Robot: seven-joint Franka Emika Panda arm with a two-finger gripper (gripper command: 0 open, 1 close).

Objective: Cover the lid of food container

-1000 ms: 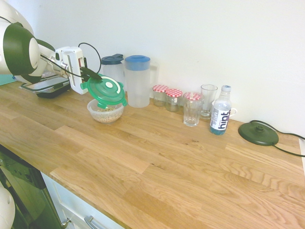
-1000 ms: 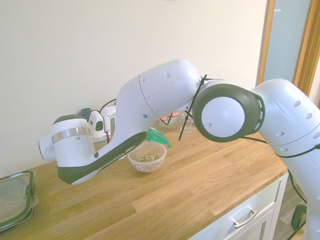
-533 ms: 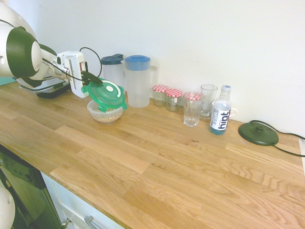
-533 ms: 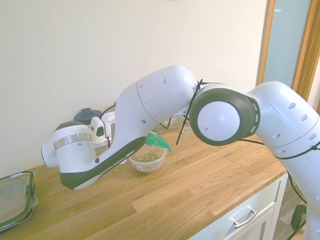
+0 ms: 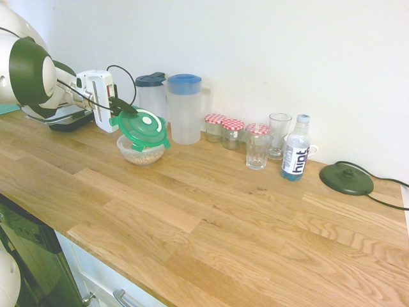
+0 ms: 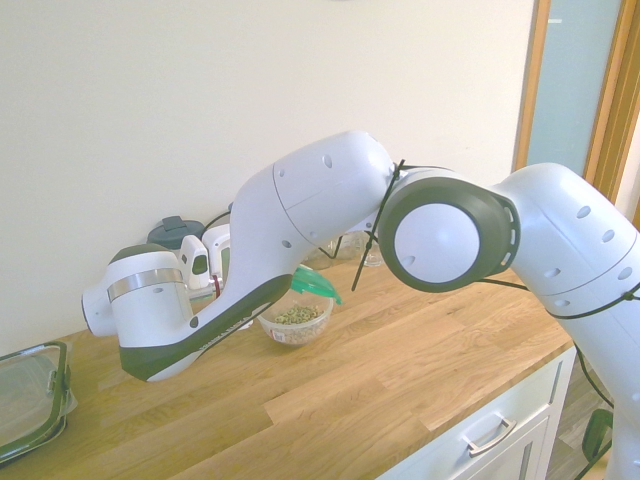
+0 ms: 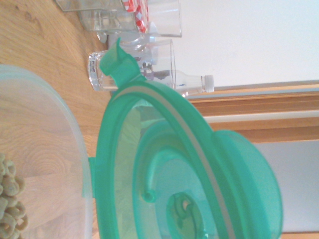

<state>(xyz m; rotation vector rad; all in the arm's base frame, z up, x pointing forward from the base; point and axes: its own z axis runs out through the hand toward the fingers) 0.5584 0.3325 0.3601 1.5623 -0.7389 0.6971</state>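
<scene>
Lid [image 5: 144, 126] of green plastic is clamped by its edge in the gripper [image 5: 119, 107], whose fingers are closed tight on it; it hangs tilted, low over the food container [image 5: 142, 151], its raised side toward the arm and its far side dipping toward the bowl's rim. Compared with a second ago the lid sits slightly lower and closer to the bowl, and over the last half second nothing has shifted; the arm appears to have paused. In the wrist view the lid [image 7: 164, 169] is seen at a slant beside the clear bowl wall [image 7: 55, 149], with beige grains visible at the bowl's bottom. Whether the lid's low edge already touches the rim cannot be told. Assessment: the lid is over the bowl but not seated; it needs levelling and pressing down before release, and a tilted release risks it sliding off. Behind the bowl stand a blue-lidded pitcher [image 5: 185, 110] and, further along the wooden counter [image 5: 211, 211], red-checked jars [image 5: 225, 131], glasses [image 5: 258, 146] and a water bottle [image 5: 296, 148].
</scene>
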